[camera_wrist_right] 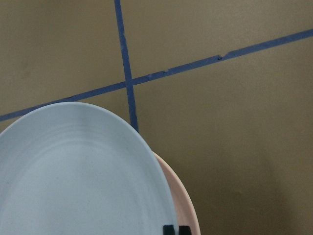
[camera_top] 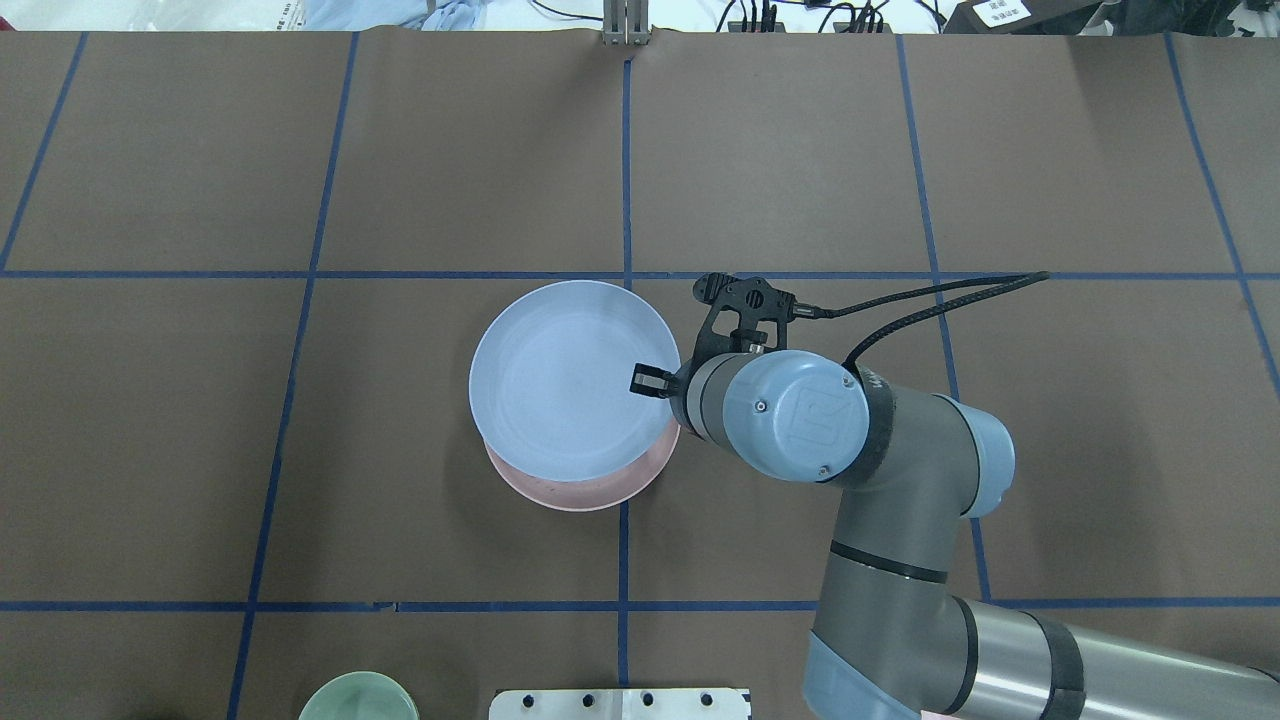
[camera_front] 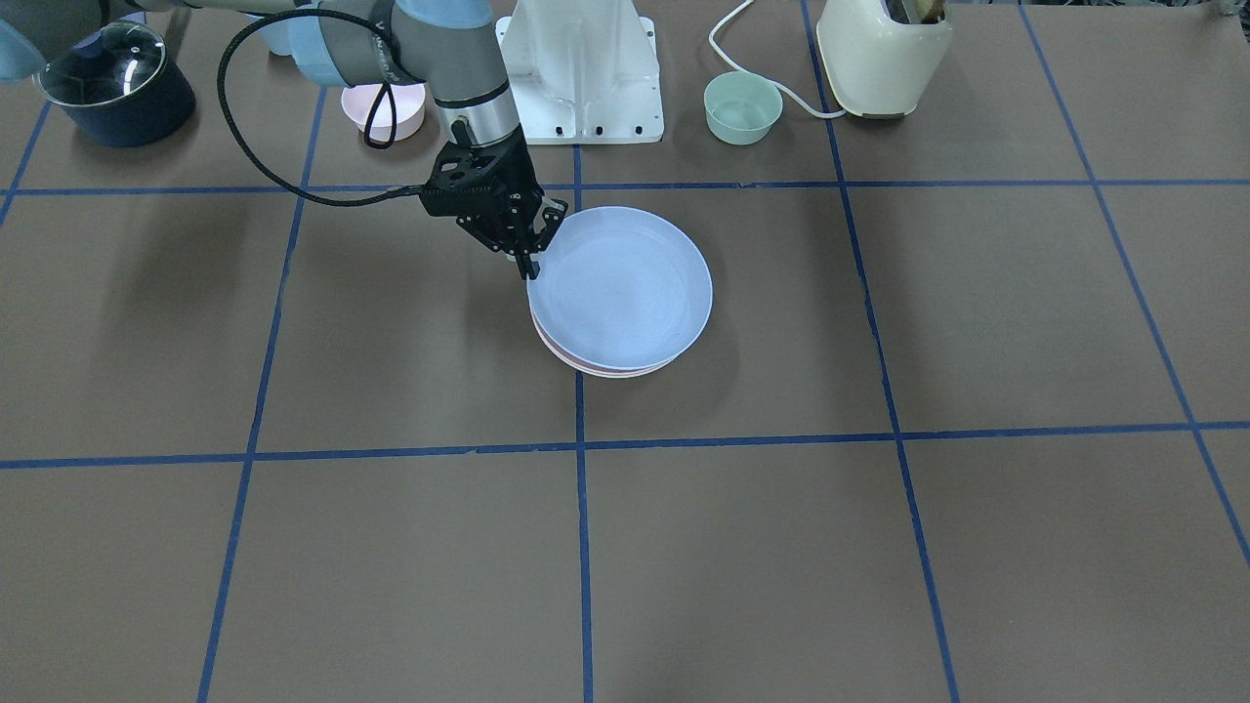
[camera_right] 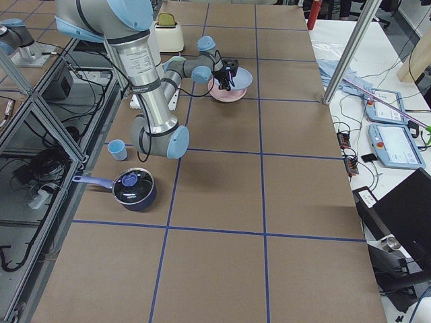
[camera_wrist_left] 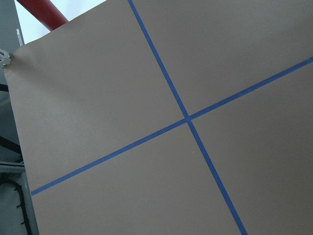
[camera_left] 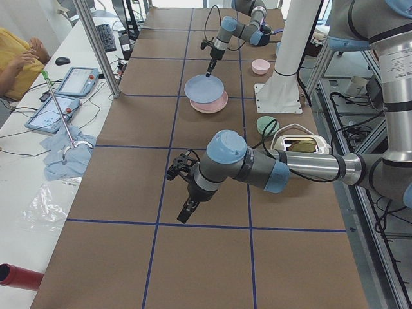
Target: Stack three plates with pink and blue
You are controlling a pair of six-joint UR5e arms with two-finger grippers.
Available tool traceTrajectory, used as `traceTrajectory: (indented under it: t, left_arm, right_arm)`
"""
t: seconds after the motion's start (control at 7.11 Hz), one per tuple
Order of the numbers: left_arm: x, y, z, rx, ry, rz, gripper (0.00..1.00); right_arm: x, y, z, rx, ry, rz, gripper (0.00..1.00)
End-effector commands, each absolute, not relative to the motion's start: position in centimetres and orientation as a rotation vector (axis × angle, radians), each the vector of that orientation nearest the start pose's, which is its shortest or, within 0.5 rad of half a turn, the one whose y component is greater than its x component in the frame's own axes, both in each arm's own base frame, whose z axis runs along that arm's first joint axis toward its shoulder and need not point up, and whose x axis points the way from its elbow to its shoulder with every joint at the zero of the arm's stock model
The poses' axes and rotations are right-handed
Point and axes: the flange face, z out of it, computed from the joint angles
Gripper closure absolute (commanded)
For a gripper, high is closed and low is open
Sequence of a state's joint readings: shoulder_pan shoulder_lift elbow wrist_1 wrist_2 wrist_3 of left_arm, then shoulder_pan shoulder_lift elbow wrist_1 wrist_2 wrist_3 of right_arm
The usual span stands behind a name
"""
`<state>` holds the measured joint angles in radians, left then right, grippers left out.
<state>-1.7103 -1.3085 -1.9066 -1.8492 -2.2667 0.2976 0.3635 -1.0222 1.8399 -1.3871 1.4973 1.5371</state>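
The light blue plate (camera_front: 625, 288) is held just above the pale pink plate (camera_top: 610, 487), shifted a little off its centre. The pink rim shows beside it in the right wrist view (camera_wrist_right: 183, 205). I cannot make out the cream-white plate. My right gripper (camera_front: 532, 256) is shut on the blue plate's rim at its left edge in the front view; its fingertips (camera_wrist_right: 168, 229) show close together there. My left gripper (camera_left: 184, 212) hangs over bare table far from the plates, seen only from the side, so I cannot tell whether it is open or shut.
A small pink bowl (camera_front: 383, 107), a mint-green bowl (camera_front: 742, 107), a cream toaster (camera_front: 884, 54) and a dark pot with a glass lid (camera_front: 115, 83) stand along the robot's side, around the white base (camera_front: 581, 73).
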Motion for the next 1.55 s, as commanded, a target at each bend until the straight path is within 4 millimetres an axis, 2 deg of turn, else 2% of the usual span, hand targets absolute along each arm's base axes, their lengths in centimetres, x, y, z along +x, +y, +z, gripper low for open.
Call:
traceTrajectory:
  t: [0.0,0.14,0.42,0.56,0.84,0.99,1.13,1.27,1.41]
  left_arm:
    - [-12.4,-38.7,58.3,0.477,0.602,0.271,0.0]
    - [-12.4,-38.7,58.3,0.477,0.602,0.271,0.0]
    - [-12.4,-38.7,58.5,0.47,0.609,0.271,0.0]
    - [-12.3,-39.0,58.5,0.454,0.617,0.264,0.0]
    - [-12.4,-40.1,58.6,0.281,0.659,0.201,0.0]
    - [-12.3,-39.6,59.0,0.223,0.671,0.182,0.0]
    - [-11.2,-39.5,59.9,0.192,0.676,0.205,0.0]
    - [-9.0,-39.9,59.8,0.174,0.683,0.258,0.0]
    - [-8.6,-40.2,59.9,0.17,0.686,0.268,0.0]
  right_arm:
    - [-54.9,-35.1,21.9,0.273,-0.944,0.313,0.67]
    - [-55.4,-35.2,22.4,0.269,-0.931,0.312,0.01]
    - [-54.1,-35.2,20.9,0.285,-0.956,0.288,0.0]
    - [-51.3,-37.6,20.3,0.275,-0.949,0.267,0.0]
    - [-42.3,-46.3,21.1,0.238,-0.897,0.142,0.0]
    - [-37.6,-49.7,22.0,0.217,-0.888,0.095,0.0]
    - [-33.1,-52.5,23.4,0.22,-0.857,0.031,0.0]
    - [-28.1,-54.8,25.6,0.221,-0.818,-0.04,0.0]
    - [-22.1,-56.6,29.0,0.224,-0.804,-0.101,0.0]
